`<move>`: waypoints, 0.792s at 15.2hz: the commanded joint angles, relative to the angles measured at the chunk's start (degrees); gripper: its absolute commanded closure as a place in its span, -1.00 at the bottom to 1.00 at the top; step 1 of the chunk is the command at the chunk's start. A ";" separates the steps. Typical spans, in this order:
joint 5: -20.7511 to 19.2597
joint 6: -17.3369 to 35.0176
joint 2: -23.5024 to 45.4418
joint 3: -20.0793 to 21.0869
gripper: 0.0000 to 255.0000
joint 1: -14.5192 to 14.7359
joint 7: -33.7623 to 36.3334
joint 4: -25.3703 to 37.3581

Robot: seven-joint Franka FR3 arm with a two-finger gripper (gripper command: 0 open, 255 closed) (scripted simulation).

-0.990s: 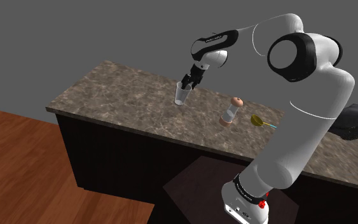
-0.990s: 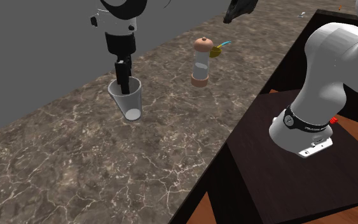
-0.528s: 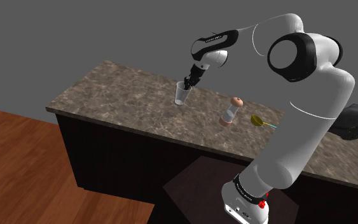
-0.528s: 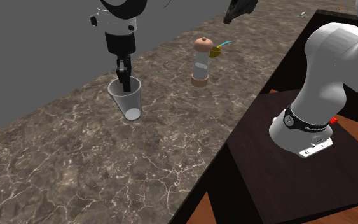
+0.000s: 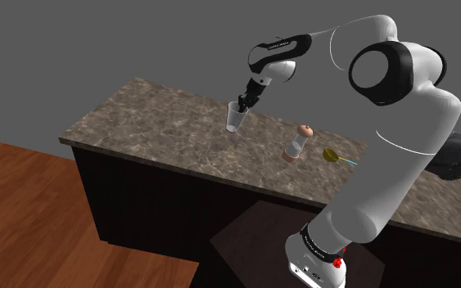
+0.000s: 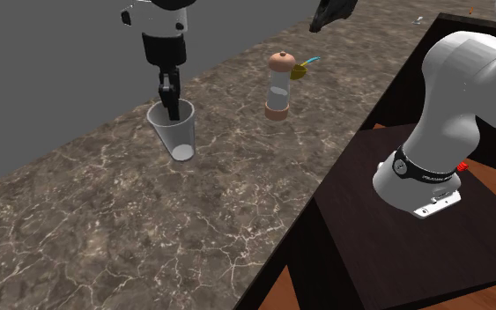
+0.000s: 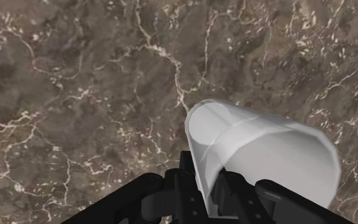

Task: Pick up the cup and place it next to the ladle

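Shoulder view, read left to right along the brown marbled surface (image 5: 138, 114): translucent cup (image 5: 235, 121), pale grinder (image 5: 297, 144), ladle (image 5: 332, 154) with a yellow bowl and a light blue handle.

- Tool (image 5: 242, 105): closed on the cup's rim wall, one finger inside and one outside. The wrist view shows the wall pinched between them.
- Cup: upright, hanging under the tool. You cannot tell from these views whether its base has left the surface.
- Key relation: from the cup, the ladle lies between 3 and 4 o'clock, well apart. In the second exterior view the same bearing reads about 2 o'clock.
- The grinder stands near that line, between cup and ladle, and closer to the ladle.
- Ladle's long axis: the handle trails away toward 4 o'clock, with the bowl end facing the cup.

Judgement: your carry runs toward the ladle's bowl, so plan to clear the grinder. A set-down just beside the bowl looks tight on the grinder side.
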 commanded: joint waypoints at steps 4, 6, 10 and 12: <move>-1.39 -3.42 -1.76 -0.30 1.00 0.18 1.36 1.94; -1.86 -4.75 -2.37 -0.39 1.00 0.23 1.83 2.77; -2.69 -7.47 -3.45 -0.53 1.00 0.30 2.72 4.58; -3.06 -8.84 -3.92 -0.59 1.00 0.32 3.13 5.57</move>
